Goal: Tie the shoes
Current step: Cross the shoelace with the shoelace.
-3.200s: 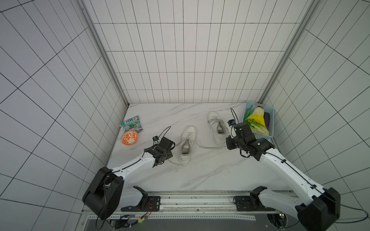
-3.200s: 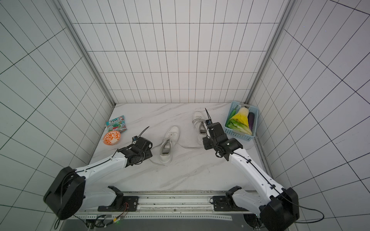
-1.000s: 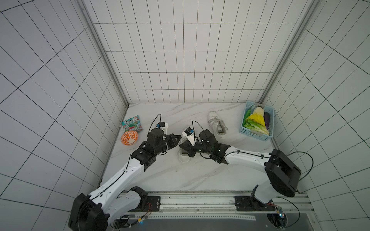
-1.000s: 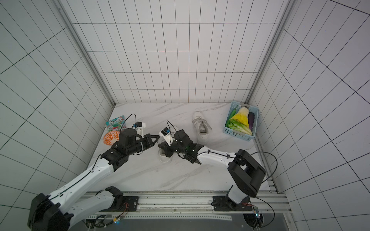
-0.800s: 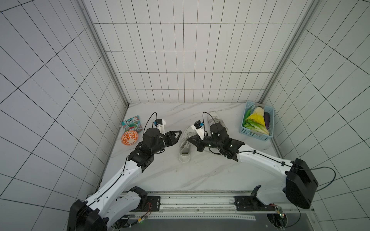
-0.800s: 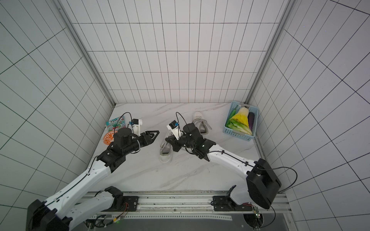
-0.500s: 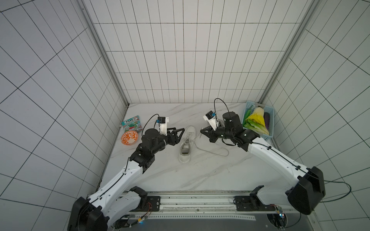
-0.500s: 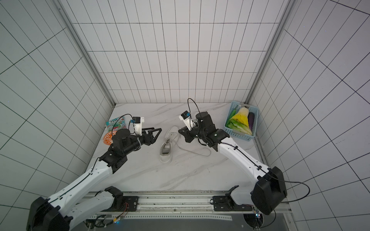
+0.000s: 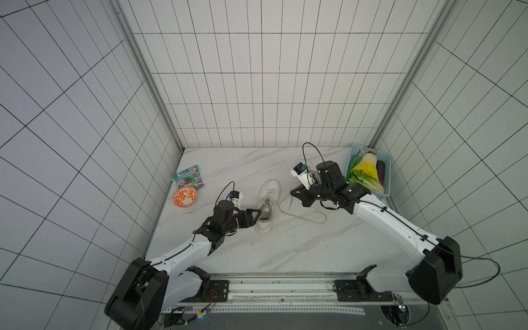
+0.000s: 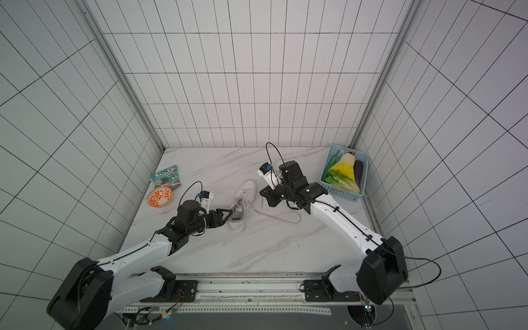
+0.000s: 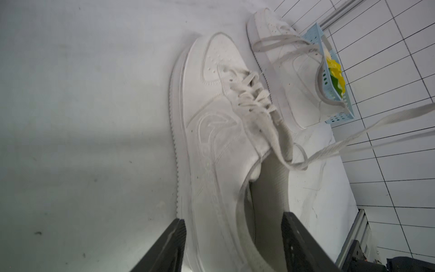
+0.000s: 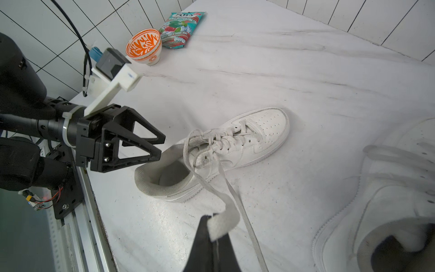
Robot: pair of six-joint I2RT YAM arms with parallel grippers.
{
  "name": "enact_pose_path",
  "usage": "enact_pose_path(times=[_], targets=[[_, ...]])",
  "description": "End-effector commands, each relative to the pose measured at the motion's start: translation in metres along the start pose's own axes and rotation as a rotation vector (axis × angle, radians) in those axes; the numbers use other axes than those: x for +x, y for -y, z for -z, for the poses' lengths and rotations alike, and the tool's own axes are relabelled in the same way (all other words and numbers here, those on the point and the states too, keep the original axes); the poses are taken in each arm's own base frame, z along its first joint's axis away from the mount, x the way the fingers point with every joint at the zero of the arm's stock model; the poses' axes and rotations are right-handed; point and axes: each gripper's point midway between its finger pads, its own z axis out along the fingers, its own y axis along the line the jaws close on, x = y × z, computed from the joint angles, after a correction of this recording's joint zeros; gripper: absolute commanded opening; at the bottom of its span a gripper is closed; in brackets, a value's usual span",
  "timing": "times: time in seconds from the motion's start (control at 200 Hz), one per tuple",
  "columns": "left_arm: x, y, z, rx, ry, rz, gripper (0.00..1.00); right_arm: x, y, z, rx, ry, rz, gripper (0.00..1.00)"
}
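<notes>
A flat lace (image 12: 223, 222) of the near shoe (image 9: 267, 205) is being pinched at a folded end between the fully closed jaws of the right gripper (image 12: 213, 237). It is being held in the air across to the top eyelets, while a slack loop is being seen lying on the marble table (image 9: 285, 251). The near shoe is being seen upright mid-table, the side of its heel lying beneath the left gripper (image 12: 156, 148), whose jaws are being held roughly half apart with nothing gripped; whether the collar is being touched cannot be told. The second shoe (image 12: 388, 200) is being seen just beyond, under the right arm and near the blue basket (image 9: 383, 194). Because the heel is not being clamped, the near shoe could be dragged or tipped by a harder pull, the lace could be lost from so small a pinch, and the slack loop could be snagged. On the packet (image 12: 181, 26) beside the orange bowl (image 12: 144, 47), "MINT BLOSSOM" and "CHERRY MINT" are being shown legibly; the brand name above is being shown as "FOX'S". A curved emblem is being shown embossed on the near shoe's side, its lettering unreadable.
</notes>
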Motion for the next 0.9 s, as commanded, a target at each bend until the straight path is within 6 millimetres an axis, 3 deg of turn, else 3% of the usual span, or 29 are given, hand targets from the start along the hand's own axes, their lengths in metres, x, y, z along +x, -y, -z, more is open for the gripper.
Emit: enact_pose_path(times=[0.0, 0.14, 0.29, 0.465, 0.555, 0.74, 0.825, 0.895], targets=[[0.005, 0.028, 0.004, 0.099, -0.004, 0.019, 0.64, -0.012, 0.009, 0.007, 0.042, 0.013, 0.002, 0.0], [0.013, 0.047, 0.007, 0.147, -0.016, -0.016, 0.65, -0.012, 0.015, 0.008, 0.07, 0.007, -0.004, 0.0], [0.013, 0.044, 0.006, 0.127, -0.011, -0.015, 0.65, -0.019, 0.017, 0.009, 0.068, 0.022, 0.0, 0.0], [0.005, 0.057, 0.007, 0.165, 0.002, -0.045, 0.65, -0.031, 0.015, 0.013, 0.061, 0.056, 0.02, 0.0], [-0.012, 0.063, 0.016, 0.16, 0.049, -0.097, 0.65, -0.037, 0.014, 0.015, 0.061, 0.065, 0.036, 0.0], [-0.077, 0.074, 0.049, 0.123, 0.26, -0.301, 0.7, -0.05, 0.011, 0.022, 0.036, 0.089, 0.067, 0.0], [-0.098, 0.087, 0.052, 0.166, 0.324, -0.387, 0.74, -0.056, 0.008, 0.023, 0.014, 0.096, 0.074, 0.0], [-0.103, 0.101, 0.045, 0.232, 0.313, -0.452, 0.74, -0.059, 0.008, 0.022, 0.004, 0.097, 0.075, 0.0]])
